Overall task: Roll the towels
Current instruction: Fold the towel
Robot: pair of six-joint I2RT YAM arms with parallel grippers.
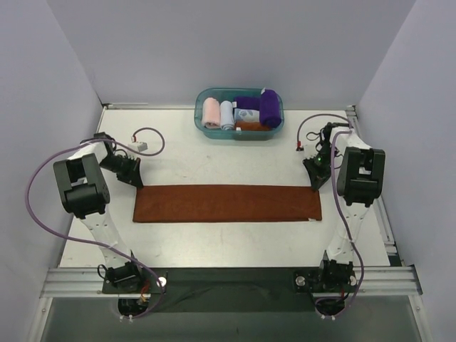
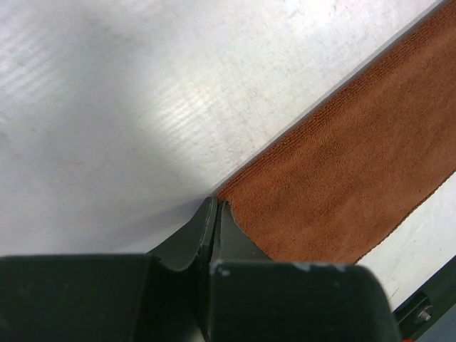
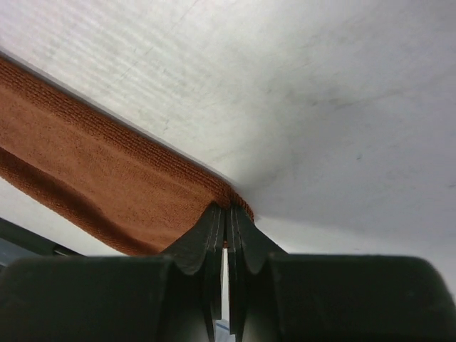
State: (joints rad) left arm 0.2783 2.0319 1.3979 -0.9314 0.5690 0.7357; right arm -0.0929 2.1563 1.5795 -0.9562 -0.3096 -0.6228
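Dealing w/ rust-brown towel (image 1: 226,203): spread flat as a long narrow strip across mid table (image 1: 214,160), short ends near both arms. Expect soft, light, limp terry w/ no stiffness, so will sag and crease if lifted; grippy nap though, unlikely to slip from pads. Looks doubled lengthwise, judging by thick far edge in wrist views, so keep layers together when rolling. Best taken at one short end, by both its corners, then turned over on itself twd the other end. Clenched at far-left corner w/ left gripper (image 1: 132,177): shut tight, cloth at very tip, prob. nipped. Likewise clamped on far-right corner w/ right gripper (image 1: 314,182), only a thin slit btwn fingers. Not yet rolled. As for purple towel (image 1: 269,107): already rolled, sitting in teal basket (image 1: 199,117) at far edge, alongside small pink and pale blue cloths. Working on a smooth white table, faintly scuffed, prob. low friction, so may slide rather than roll; press down. Boxed in by plain pale walls left, right, back; loose cables near each arm, keep clear.
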